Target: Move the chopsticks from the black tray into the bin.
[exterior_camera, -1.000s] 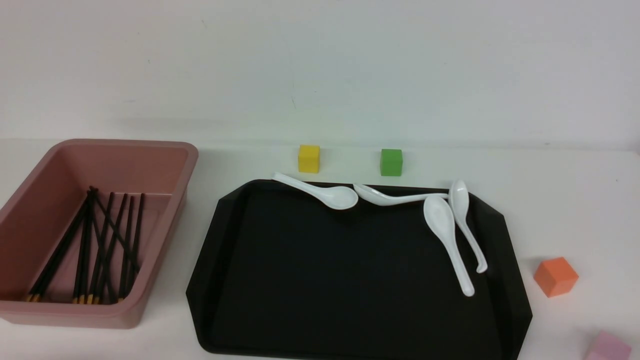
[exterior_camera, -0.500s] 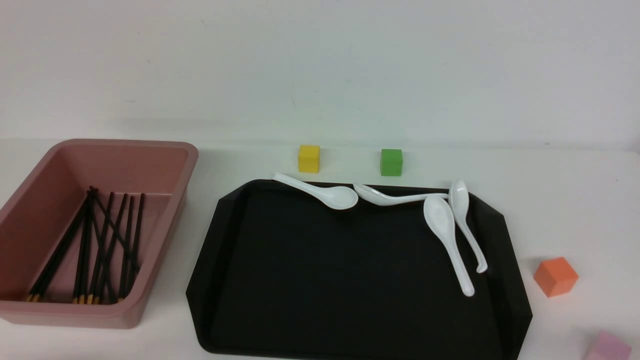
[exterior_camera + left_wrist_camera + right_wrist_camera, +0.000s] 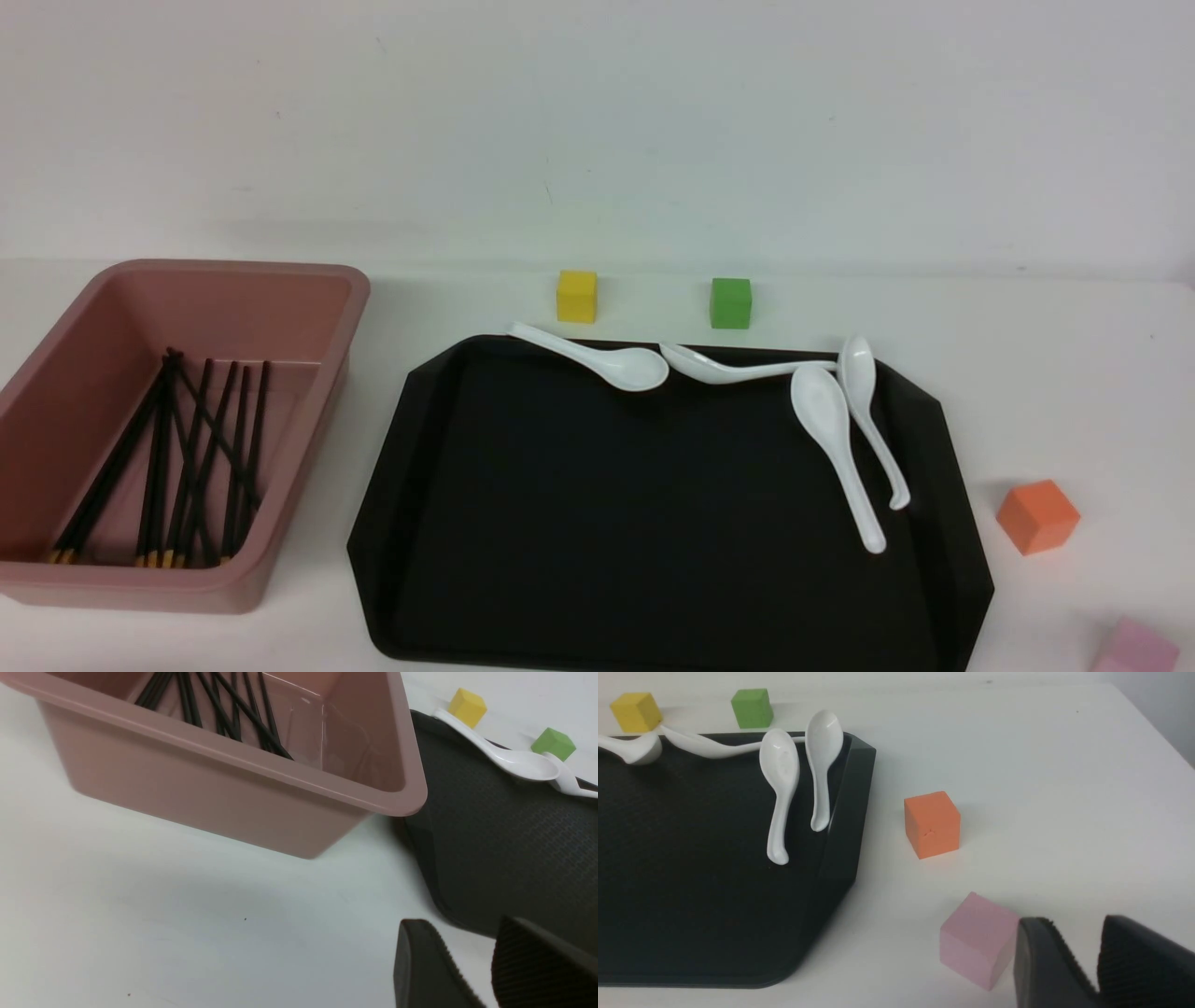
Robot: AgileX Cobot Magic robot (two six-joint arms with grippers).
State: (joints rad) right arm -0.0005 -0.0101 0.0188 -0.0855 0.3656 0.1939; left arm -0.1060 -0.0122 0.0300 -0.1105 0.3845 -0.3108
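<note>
The chopsticks (image 3: 177, 467) are lying inside the bin (image 3: 308, 280), which is sitting at the table's (image 3: 1074, 373) left edge. The tray (image 3: 560, 523) is resting at the table's centre, carrying only four spoons (image 3: 831, 439) along its far and right rims. The left gripper (image 3: 472, 970) is hovering over the table near the tray's corner, jaws narrowly parted and empty. The right gripper (image 3: 1083, 961) is hovering beside a pink cube (image 3: 976, 938), jaws narrowly parted, holding nothing.

A plain white wall (image 3: 597, 121) rises directly behind a white counter (image 3: 1055, 373); soft shadow runs along the counter's far edge, and the lighting is even and diffuse.
</note>
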